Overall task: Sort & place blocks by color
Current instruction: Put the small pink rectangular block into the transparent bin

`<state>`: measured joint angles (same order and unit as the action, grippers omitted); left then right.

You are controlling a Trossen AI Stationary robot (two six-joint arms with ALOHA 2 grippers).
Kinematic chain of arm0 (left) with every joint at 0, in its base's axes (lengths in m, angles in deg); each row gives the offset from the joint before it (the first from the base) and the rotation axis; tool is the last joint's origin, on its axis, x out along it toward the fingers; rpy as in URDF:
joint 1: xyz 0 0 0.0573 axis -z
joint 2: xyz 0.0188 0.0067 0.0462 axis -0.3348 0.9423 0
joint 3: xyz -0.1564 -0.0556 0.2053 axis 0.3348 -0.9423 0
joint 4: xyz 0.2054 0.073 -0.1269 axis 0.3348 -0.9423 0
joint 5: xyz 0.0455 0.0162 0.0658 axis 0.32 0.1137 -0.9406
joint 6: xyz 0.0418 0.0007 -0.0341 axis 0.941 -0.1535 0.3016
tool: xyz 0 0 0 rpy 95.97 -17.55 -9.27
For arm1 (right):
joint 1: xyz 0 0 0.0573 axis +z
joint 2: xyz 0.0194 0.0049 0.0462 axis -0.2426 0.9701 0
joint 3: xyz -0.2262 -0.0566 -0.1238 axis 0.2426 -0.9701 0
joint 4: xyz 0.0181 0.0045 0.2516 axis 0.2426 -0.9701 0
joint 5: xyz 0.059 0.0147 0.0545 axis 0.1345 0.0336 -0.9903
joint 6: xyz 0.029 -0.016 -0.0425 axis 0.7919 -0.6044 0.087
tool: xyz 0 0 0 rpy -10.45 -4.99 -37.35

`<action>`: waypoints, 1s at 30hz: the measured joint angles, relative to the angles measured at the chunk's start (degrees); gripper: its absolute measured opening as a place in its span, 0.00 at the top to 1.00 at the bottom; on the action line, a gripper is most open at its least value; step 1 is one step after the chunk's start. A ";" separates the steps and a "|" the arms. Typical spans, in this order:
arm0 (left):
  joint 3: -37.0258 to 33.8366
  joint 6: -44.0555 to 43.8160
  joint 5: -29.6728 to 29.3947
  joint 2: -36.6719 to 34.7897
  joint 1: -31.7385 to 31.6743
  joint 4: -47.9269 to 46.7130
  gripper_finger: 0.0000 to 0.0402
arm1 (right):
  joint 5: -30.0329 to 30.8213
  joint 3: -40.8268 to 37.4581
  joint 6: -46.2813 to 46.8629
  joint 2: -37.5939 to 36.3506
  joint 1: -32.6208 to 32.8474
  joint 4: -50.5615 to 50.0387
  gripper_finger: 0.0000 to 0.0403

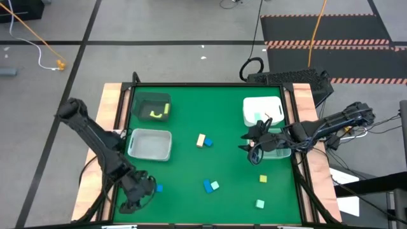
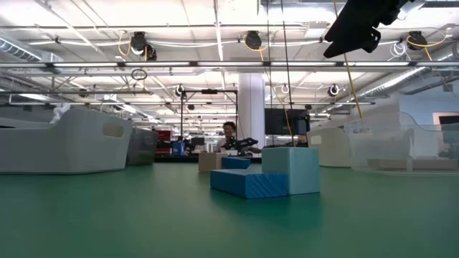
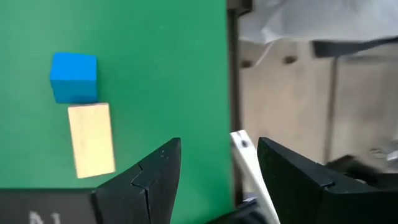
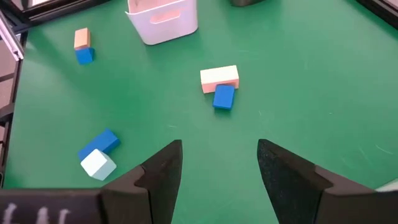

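Note:
Small blocks lie scattered on the green table (image 1: 191,172). A pale salmon bar (image 4: 219,76) lies against a blue block (image 4: 223,97) mid-table. A blue bar (image 1: 207,186) sits beside a mint cube (image 1: 215,185) toward the near edge. A yellow cube (image 1: 262,179) and a mint cube (image 1: 259,203) lie near right. A blue cube (image 3: 73,76) and a pale bar (image 3: 91,139) lie by my left gripper (image 3: 217,146), which is open at the near left corner (image 1: 137,194). My right gripper (image 4: 219,146) hovers open over the table's right part (image 1: 252,151).
A dark bin (image 1: 152,107) with yellow pieces stands far left, and a whitish-grey bin (image 1: 150,144) stands just in front of it. A white bin (image 1: 262,109) holding a mint block stands far right, with a clear bin (image 1: 280,146) below my right arm. Wooden rails edge the table.

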<state>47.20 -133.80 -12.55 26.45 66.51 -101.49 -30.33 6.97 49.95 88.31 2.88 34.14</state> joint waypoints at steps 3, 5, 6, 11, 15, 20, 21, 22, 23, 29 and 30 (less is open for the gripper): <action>0.02 1.33 -2.77 3.38 0.96 -0.23 0.47 | 0.03 0.00 -0.16 0.00 -0.61 -0.01 0.50; 0.02 1.27 -4.28 5.37 1.14 -1.58 0.47 | 0.07 0.00 -0.16 0.00 -1.09 0.05 0.50; 0.02 1.07 -4.81 6.16 1.15 -2.39 0.47 | 0.08 0.00 -0.17 -0.02 -1.31 0.06 0.50; 0.02 -0.35 -8.28 8.77 1.16 -6.95 0.47 | 0.08 0.00 -1.45 0.00 -2.33 0.70 0.50; 0.02 -0.40 -11.89 9.69 1.16 -7.50 0.47 | 0.10 0.00 -1.45 0.00 -3.07 2.40 0.50; 0.02 1.38 -13.43 10.85 1.08 -7.27 0.47 | 0.10 0.00 -1.45 -0.01 -3.14 2.71 0.50; 0.02 2.10 -13.45 11.13 1.14 -7.25 0.47 | 0.10 0.00 -1.45 0.00 -3.14 2.72 0.50; 0.02 2.77 -13.45 11.47 1.12 -7.25 0.47 | 0.10 0.00 -1.45 0.00 -3.14 2.72 0.50; 0.02 3.27 -13.50 11.88 1.12 -7.25 0.47 | 0.10 0.00 -1.45 0.00 -3.14 2.70 0.50; 0.02 5.33 -13.63 14.95 1.12 -7.23 0.47 | 0.10 0.00 -1.45 0.00 -3.12 2.72 0.50; 0.02 5.81 -13.89 15.37 1.12 -7.25 0.47 | 0.10 0.00 -1.45 0.00 -3.12 2.72 0.50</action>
<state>47.22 -127.99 -26.44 41.82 67.63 -108.74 -30.24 6.97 48.50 88.31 -0.24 36.86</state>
